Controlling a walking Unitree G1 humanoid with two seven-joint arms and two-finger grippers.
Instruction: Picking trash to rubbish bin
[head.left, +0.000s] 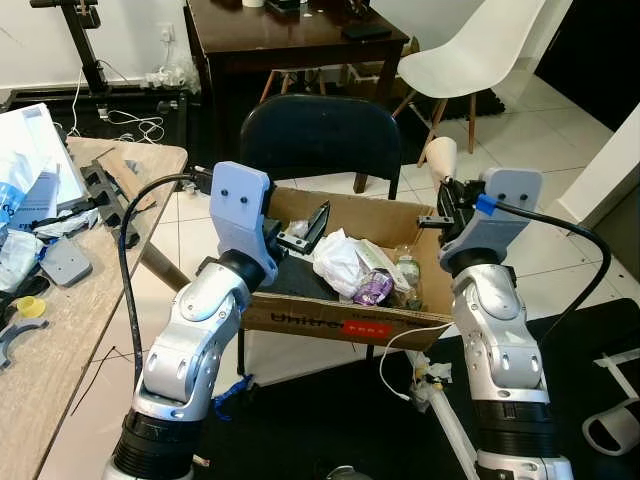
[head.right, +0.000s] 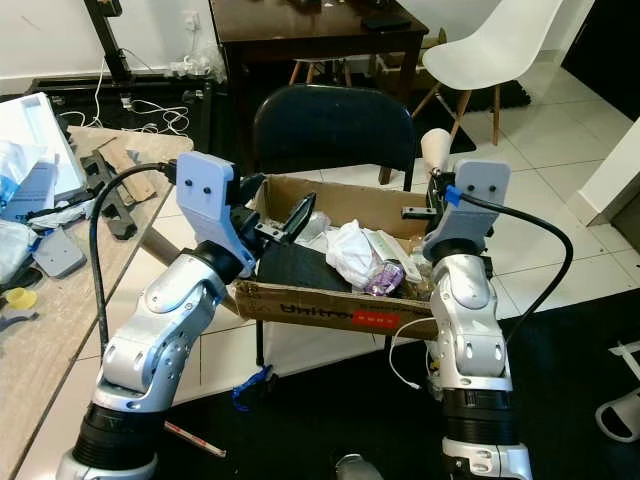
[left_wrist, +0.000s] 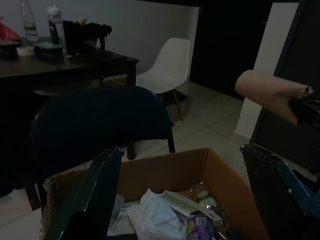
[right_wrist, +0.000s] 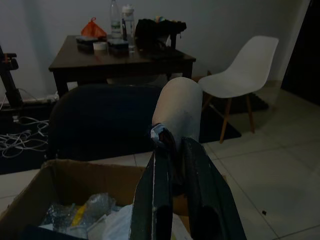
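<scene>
A cardboard box (head.left: 340, 322) serving as the bin stands in front of me. It holds a crumpled white bag (head.left: 340, 262), a purple wrapper (head.left: 374, 288) and a clear plastic bottle (head.left: 407, 270). My left gripper (head.left: 305, 228) hangs open over the box's left half with nothing between its fingers (left_wrist: 95, 195). Above the box's right wall, my right gripper (right_wrist: 172, 142) is shut on the narrow end of a beige paper cup (right_wrist: 180, 107). The cup (head.left: 441, 157) points up and away from me.
A black chair (head.left: 320, 135) stands just behind the box, with a dark wooden table (head.left: 290, 40) and a white chair (head.left: 480, 50) farther back. At my left is a wooden workbench (head.left: 60, 330) cluttered with tools. Cables (head.left: 130, 125) lie on the floor.
</scene>
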